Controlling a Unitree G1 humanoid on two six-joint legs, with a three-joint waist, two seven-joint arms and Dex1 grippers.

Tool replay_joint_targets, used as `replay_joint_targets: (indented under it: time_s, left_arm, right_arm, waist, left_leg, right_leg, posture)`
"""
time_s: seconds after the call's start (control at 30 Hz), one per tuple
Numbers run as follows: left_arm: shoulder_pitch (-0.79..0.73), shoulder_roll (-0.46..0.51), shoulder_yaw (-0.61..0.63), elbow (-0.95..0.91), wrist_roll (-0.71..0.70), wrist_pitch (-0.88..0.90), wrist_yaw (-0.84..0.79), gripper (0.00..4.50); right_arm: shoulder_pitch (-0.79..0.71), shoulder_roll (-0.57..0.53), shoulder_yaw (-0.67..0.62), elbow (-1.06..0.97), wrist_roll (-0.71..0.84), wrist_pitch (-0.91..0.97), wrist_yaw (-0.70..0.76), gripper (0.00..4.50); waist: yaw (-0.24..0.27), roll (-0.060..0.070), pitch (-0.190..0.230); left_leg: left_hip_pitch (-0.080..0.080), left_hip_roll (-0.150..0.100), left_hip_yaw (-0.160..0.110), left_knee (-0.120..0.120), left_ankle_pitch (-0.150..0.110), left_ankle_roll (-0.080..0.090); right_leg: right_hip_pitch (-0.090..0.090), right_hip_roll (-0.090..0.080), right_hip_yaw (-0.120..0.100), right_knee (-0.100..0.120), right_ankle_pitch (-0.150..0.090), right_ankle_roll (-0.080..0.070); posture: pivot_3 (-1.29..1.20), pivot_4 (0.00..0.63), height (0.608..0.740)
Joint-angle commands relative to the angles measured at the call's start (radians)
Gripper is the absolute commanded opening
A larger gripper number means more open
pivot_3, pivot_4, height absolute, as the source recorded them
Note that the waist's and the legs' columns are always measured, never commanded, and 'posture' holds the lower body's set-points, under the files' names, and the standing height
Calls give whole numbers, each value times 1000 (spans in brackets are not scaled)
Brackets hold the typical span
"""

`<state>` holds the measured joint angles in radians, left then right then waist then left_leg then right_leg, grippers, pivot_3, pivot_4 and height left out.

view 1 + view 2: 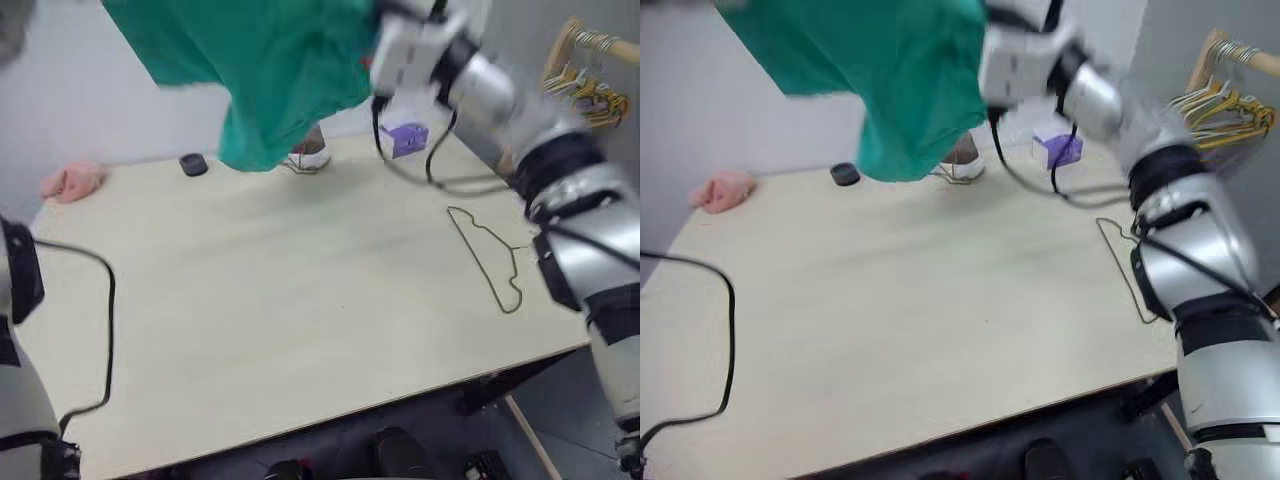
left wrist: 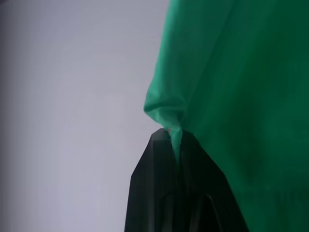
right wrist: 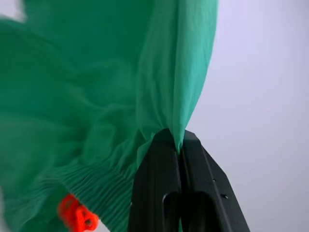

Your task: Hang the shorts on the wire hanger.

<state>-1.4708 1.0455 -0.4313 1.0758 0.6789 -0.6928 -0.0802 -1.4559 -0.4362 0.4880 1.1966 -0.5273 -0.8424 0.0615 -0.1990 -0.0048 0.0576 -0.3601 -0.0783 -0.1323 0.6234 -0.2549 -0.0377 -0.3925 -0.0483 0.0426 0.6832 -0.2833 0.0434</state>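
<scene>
The shorts [image 1: 265, 70] hang in the air above the far side of the table [image 1: 280, 330], held up by both of my grippers. They are teal-green cloth, spread wide along the top and drooping to a loose rounded fold whose lowest point hangs clear of the tabletop, in front of a grey-brown shoe with a white sole [image 1: 312, 156]. In my right wrist view I see the gathered, ribbed waistband and a bunched orange-red drawstring hanging at it.

My left gripper [image 2: 176, 145] is clamped tight on a pinched edge of the cloth, the fabric bunching into a small knot just past the black fingers [image 2: 149, 188]. My right gripper [image 3: 176, 137] is likewise closed hard on a fold of the shorts, with the cloth draping away from its black fingers [image 3: 154, 188].

The wire hanger [image 1: 492, 258] lies flat on the table's right side, well apart from the shorts. It is thin, dull olive-gold wire.

At the table's far left corner rests a small pink fluffy cloth [image 1: 72, 181], and near it a small dark round object [image 1: 194, 164]. A purple box [image 1: 408, 138] sits near the shoe. Past the right edge, a cluster of yellow and silver hangers [image 1: 588, 80] hangs from a wooden rod.
</scene>
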Motion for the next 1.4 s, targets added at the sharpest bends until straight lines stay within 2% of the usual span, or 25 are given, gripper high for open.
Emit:
replay_joint_targets:
  time_s: [0.03, 0.1, 0.17, 0.27, 0.33, 0.37, 0.47, 0.5, 0.53, 0.6, 0.67, 0.93, 1.17, 1.37, 1.4]
  left_arm:
    - [380, 34, 76, -70, -188, 3, -227, 0]
    - [649, 30, 157, -232, -386, 105, -401, 0]
    - [936, 46, 223, -477, -586, 279, -557, 0]
    - [1313, 97, 322, -851, -809, 560, -714, 0]
    - [1508, 140, 389, -1032, -910, 704, -794, 0]
    - [1590, 161, 416, -1101, -951, 763, -832, 0]
    - [1765, 201, 485, -1239, -1000, 868, -903, 0]
    - [1804, 206, 507, -1274, -1012, 898, -920, 0]
    - [1831, 209, 524, -1300, -1017, 922, -932, 0]
    - [1872, 206, 551, -1346, -1024, 959, -955, 0]
    - [1892, 200, 563, -1382, -1027, 987, -970, 0]
    - [1907, 162, 573, -1454, -1030, 1036, -1017, 0]
    - [1910, 151, 575, -1456, -1017, 1022, -1065, 0]
    - [1966, 138, 593, -1515, -1044, 1052, -1104, 0]
    - [1972, 135, 598, -1527, -1053, 1067, -1106, 0]
  right_arm:
    - [200, 15, 33, -98, 5, -70, 121, 6]
    - [316, 18, 50, -181, 29, -87, 219, 6]
    - [425, 5, 68, -292, 60, -86, 325, 6]
    - [566, -30, 79, -474, 136, -47, 495, 6]
    - [637, -62, 88, -580, 203, 4, 628, 6]
    - [665, -81, 95, -625, 240, 31, 697, 6]
    - [741, -152, 111, -763, 362, 150, 911, 6]
    - [768, -187, 118, -819, 408, 197, 991, 6]
    - [791, -217, 120, -867, 440, 237, 1053, 6]
    - [833, -271, 114, -952, 481, 308, 1140, 6]
    - [865, -301, 100, -1015, 499, 369, 1182, 6]
    - [951, -355, 77, -1219, 551, 586, 1275, 6]
    - [968, -380, 70, -1321, 576, 727, 1343, 6]
    - [979, -382, 67, -1344, 561, 763, 1358, 6]
    - [982, -385, 67, -1351, 566, 776, 1366, 215]
  waist:
    - [-1, 5, -1]
    - [-4, 5, -1]
    - [-11, 1, -2]
    - [-22, -5, -6]
    - [-18, -6, -7]
    - [-16, -7, -7]
    - [6, -6, -6]
    - [15, -2, -4]
    - [25, -2, -3]
    - [48, -3, 0]
    - [71, -4, 0]
    - [110, -4, 0]
    - [111, -4, 0]
    - [112, -5, 0]
    - [113, -5, 1]
  left_leg:
    - [6, 1, 0, 1, 1, 1]
    - [16, 2, 0, 5, 2, 3]
    - [13, 3, -1, 7, 2, 3]
    - [-5, 4, -5, 12, 1, 1]
    - [-20, 5, -6, 18, 0, -2]
    - [-23, 4, -7, 21, 0, -2]
    - [-13, 4, -6, 21, -1, 0]
    - [-4, 4, -5, 20, -2, 2]
    - [9, 5, -6, 18, -5, 6]
    - [23, 6, -5, 17, -7, 8]
    - [31, 6, -5, 17, -10, 5]
    - [31, 12, -3, 18, -14, 0]
    - [31, 18, -2, 18, -18, -4]
    - [30, 19, -2, 18, -21, -4]
    - [30, 19, -2, 18, -21, -4]
  right_leg:
    - [6, 3, 0, -1, 1, 1]
    - [16, 5, 1, 2, 2, 2]
    - [12, 5, 3, 3, 5, -1]
    - [-5, 3, 4, 9, 6, -5]
    - [-19, 3, 3, 13, 6, -6]
    - [-20, 3, 2, 14, 6, -6]
    - [-9, 3, 2, 11, 6, -7]
    - [4, 4, 1, 6, 4, -6]
    - [19, 5, 0, -2, 1, -4]
    - [35, 5, 1, -4, -5, -14]
    - [41, 5, 0, -3, -8, -15]
    - [39, 10, -1, -3, -6, -13]
    - [38, 14, -3, -3, -8, -15]
    - [38, 14, -3, -4, -9, -15]
    - [38, 14, -3, -5, -9, -15]
  posture:
    - [-110, 0, 740]
    - [-113, 0, 740]
    - [-113, 0, 740]
    - [-112, 0, 740]
    - [-112, 0, 740]
    - [-112, 0, 740]
    - [-104, 0, 740]
    - [-100, 0, 740]
    - [-100, 0, 740]
    - [-100, 0, 740]
    - [-102, 0, 740]
    - [-113, 0, 740]
    - [-114, 0, 740]
    - [-115, 0, 740]
    - [-115, 0, 740]
